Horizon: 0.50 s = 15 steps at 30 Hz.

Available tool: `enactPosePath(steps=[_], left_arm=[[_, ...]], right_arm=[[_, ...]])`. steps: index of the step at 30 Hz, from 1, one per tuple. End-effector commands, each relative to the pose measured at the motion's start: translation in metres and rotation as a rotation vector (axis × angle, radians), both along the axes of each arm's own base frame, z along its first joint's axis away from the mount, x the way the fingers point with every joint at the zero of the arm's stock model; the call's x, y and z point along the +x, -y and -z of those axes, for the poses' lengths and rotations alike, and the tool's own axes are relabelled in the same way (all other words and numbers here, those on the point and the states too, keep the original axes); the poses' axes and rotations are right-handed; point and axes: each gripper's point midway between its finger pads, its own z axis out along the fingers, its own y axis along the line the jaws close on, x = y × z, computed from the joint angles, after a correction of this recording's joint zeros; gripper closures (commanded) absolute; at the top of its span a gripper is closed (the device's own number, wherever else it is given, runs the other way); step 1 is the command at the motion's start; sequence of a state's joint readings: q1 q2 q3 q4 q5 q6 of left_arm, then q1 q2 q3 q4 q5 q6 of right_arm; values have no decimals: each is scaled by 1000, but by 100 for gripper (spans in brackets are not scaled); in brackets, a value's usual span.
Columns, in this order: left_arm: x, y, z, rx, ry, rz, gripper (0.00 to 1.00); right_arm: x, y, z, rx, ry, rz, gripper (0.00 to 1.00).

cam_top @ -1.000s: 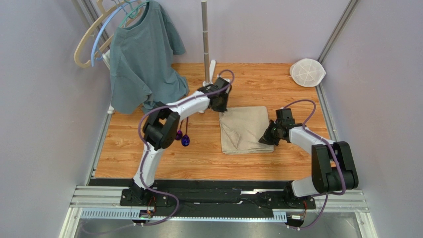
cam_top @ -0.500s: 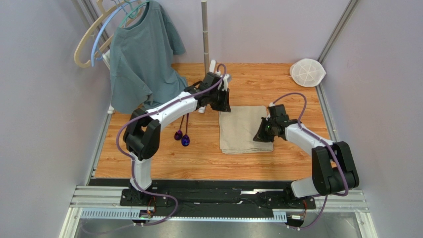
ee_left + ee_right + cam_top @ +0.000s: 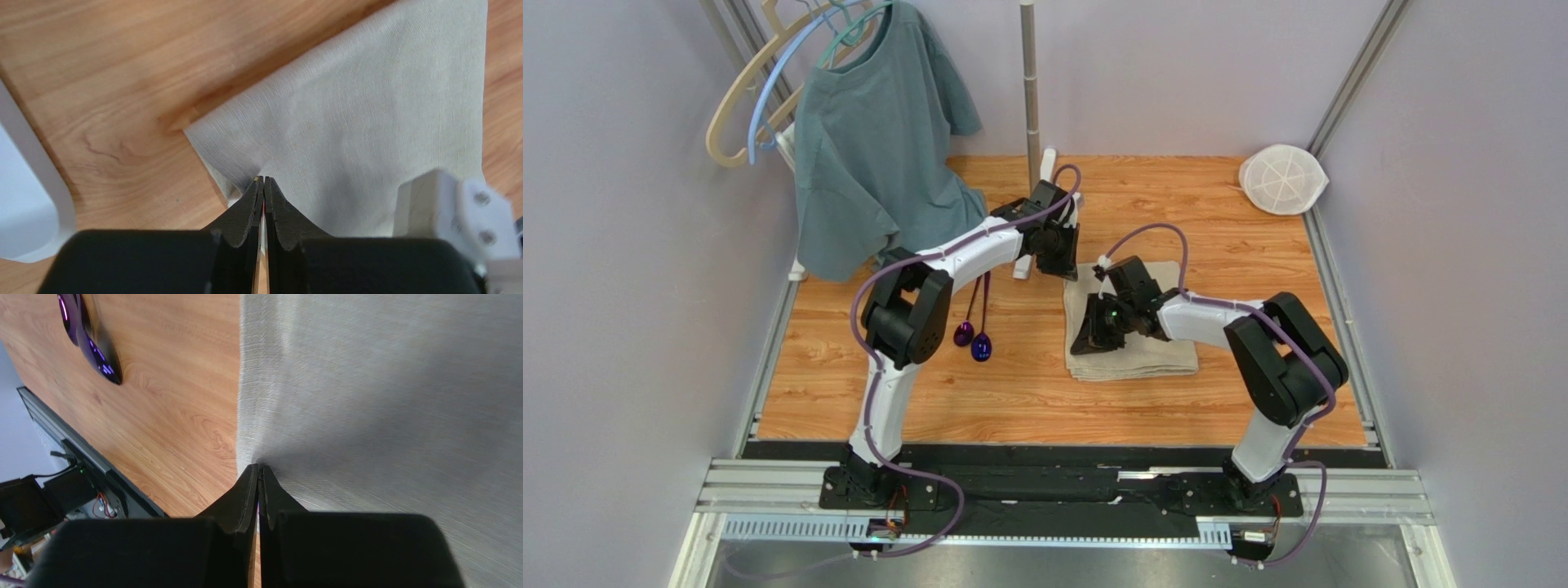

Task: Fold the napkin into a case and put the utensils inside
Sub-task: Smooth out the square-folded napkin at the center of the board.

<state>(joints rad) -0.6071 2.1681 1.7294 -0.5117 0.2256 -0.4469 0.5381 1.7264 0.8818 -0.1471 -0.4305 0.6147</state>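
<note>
The beige-tan napkin (image 3: 1161,346) lies folded on the wood table right of centre. My left gripper (image 3: 1063,260) is at its far left corner, and its jaws are shut on that corner (image 3: 262,180), which rises to the tips. My right gripper (image 3: 1090,341) is over the napkin's left edge, with its jaws shut on nothing. The napkin fills much of the left wrist view (image 3: 368,110) and the right wrist view (image 3: 380,386). Two purple spoons (image 3: 972,339) lie left of the napkin, apart from it, and show in the right wrist view (image 3: 92,337).
A grey-green T-shirt (image 3: 873,135) hangs on hangers at the back left. A metal pole (image 3: 1028,86) stands behind the left gripper, with its white base (image 3: 24,184) close by. A white mesh disc (image 3: 1284,178) sits in the back right corner. Walls close both sides.
My right gripper has moved left across the napkin, from its right edge to its left edge, with nothing in it. My left gripper has shifted slightly left at the far left corner.
</note>
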Motion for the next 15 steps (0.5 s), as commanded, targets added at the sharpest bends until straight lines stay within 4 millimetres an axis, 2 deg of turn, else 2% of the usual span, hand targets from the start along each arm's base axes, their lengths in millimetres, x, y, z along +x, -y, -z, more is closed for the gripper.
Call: enactPosePath(steps=[1, 5, 6, 7, 8, 9, 10, 12, 13, 15], left_arm=[[12, -12, 21, 63, -34, -34, 90], [16, -17, 35, 122, -61, -12, 91], [15, -17, 32, 123, -57, -7, 91], [16, -15, 16, 109, -16, -6, 90], [15, -14, 7, 97, 8, -5, 88], [10, -14, 4, 88, 16, -4, 86], [6, -10, -18, 60, 47, 6, 81], [-5, -7, -31, 46, 50, 13, 75], [-15, 1, -49, 22, 73, 36, 71], [-36, 5, -63, 6, 79, 66, 68]], right_arm=[[-5, -11, -3, 68, 17, -8, 97], [-20, 2, -5, 36, 15, -12, 97], [-16, 5, -28, 44, 79, 0, 96], [-21, 16, -31, 4, 75, 14, 95], [-14, 27, -40, -40, 123, 54, 86], [-11, 36, -57, -49, 174, 74, 81], [-14, 53, -58, -92, 154, 102, 78], [-6, 76, -66, -169, 181, 151, 68], [-13, 96, -63, -229, 143, 183, 63], [-12, 126, -60, -345, 139, 232, 56]])
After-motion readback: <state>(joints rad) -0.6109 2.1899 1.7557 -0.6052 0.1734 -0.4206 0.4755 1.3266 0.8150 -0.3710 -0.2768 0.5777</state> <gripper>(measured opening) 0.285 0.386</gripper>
